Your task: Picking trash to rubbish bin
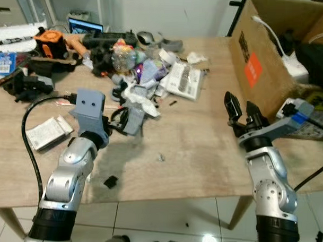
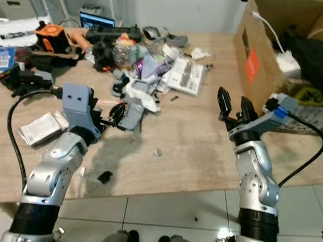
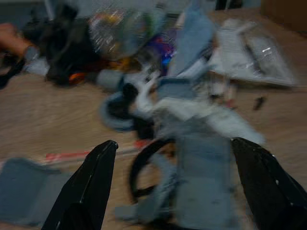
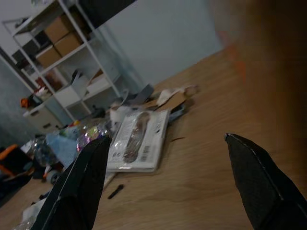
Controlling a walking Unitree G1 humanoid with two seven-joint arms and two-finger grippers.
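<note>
— So how far along is the clearing?

— Barely begun, I'd judge. The trash pile [image 1: 144, 80] lies heaped at twelve o'clock on the table [image 1: 203, 154], nothing lifted.

— And the grippers?

— The left gripper [image 3: 175, 187] hovers at the pile's near edge, jaws spread, empty (a grey scrap [image 3: 204, 177] between them). The right gripper [image 1: 241, 109], at two o'clock, also gapes, holding nothing.

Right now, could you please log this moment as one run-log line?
left hand: open, at grey trash piece | right hand: open, empty, above table | cardboard box: on table
</note>
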